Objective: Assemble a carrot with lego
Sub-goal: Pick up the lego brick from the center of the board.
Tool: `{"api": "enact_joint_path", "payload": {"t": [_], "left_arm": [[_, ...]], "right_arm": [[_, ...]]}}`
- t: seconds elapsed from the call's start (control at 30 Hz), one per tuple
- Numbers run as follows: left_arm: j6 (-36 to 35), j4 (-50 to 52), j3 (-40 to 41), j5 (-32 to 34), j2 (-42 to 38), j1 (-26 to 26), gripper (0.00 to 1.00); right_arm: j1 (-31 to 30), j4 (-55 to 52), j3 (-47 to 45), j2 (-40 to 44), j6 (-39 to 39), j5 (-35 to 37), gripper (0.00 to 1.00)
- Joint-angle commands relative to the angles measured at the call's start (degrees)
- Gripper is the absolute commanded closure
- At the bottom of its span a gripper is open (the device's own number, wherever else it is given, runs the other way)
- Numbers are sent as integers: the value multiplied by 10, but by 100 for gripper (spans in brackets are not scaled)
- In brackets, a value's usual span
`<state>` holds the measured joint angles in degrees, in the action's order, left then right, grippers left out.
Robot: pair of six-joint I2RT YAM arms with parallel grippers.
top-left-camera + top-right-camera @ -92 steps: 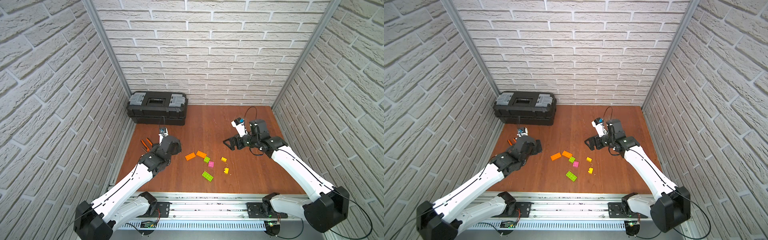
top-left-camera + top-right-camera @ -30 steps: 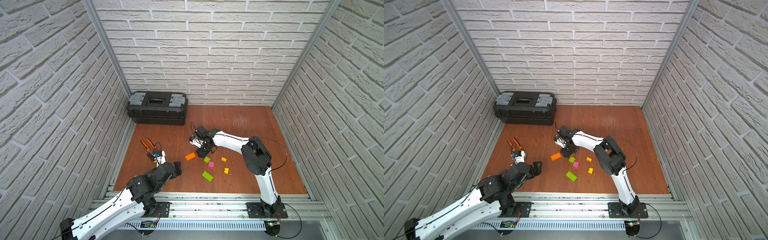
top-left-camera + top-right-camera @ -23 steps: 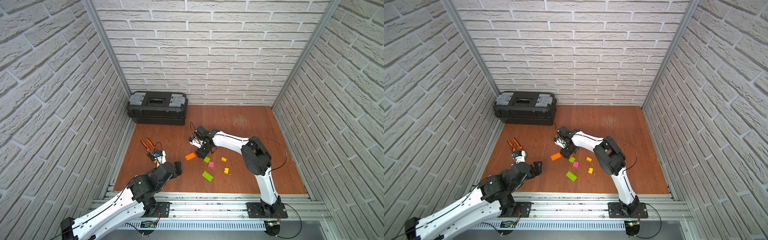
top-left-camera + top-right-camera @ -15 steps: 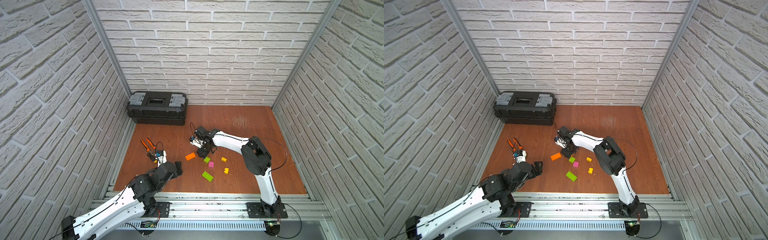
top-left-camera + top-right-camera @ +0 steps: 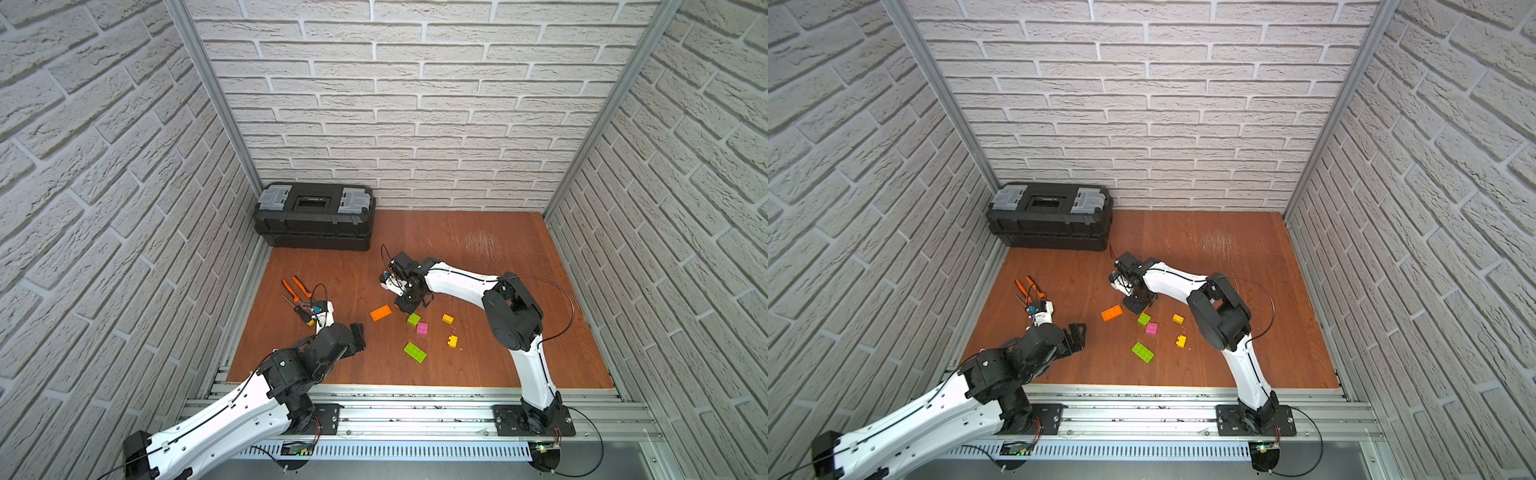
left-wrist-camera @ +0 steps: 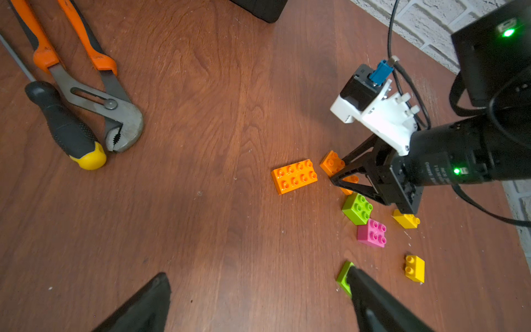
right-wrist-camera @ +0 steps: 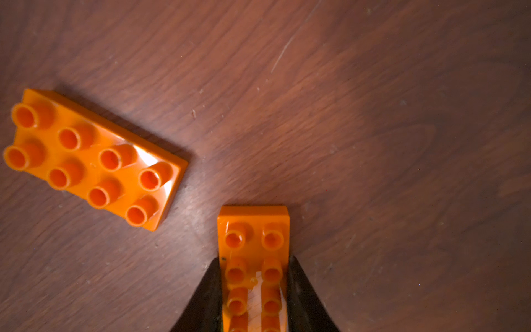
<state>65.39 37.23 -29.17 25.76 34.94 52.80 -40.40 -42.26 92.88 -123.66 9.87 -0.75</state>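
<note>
One orange brick (image 7: 253,238), partly hidden | right fingers (image 7: 205,299) clamp it | left fingers (image 6: 376,304) wide, empty

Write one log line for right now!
right end effector: clamped on orange brick | left end effector: open, empty | carrot: not built

toolbox (image 5: 314,216) behind pliers (image 5: 297,289), lego (image 5: 381,312) right of pliers

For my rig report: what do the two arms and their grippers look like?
The left arm and right arm have white links with black joints and thin black cables. The left gripper and right gripper have black tapering fingers. A white wrist mount carries a blue plug.
</note>
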Motion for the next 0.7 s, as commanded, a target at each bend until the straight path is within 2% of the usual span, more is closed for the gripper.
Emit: {"api": "enact_joint_path", "payload": {"t": [0.0, 0.23, 0.33, 0.67], "left_arm": [[1, -19, 5, -1, 0, 2, 2], [0, -19, 3, -3, 4, 3, 2], [0, -25, 4, -4, 8, 3, 2], [2, -36, 4, -12, 6, 3, 2]], "right_arm": [[-3, -4, -8, 1, -4, 35, 72], [3, -30, 2, 45, 6, 57, 82], [9, -48, 6, 71, 6, 50, 97], [11, -69, -37, 148, -12, -12, 97]]}}
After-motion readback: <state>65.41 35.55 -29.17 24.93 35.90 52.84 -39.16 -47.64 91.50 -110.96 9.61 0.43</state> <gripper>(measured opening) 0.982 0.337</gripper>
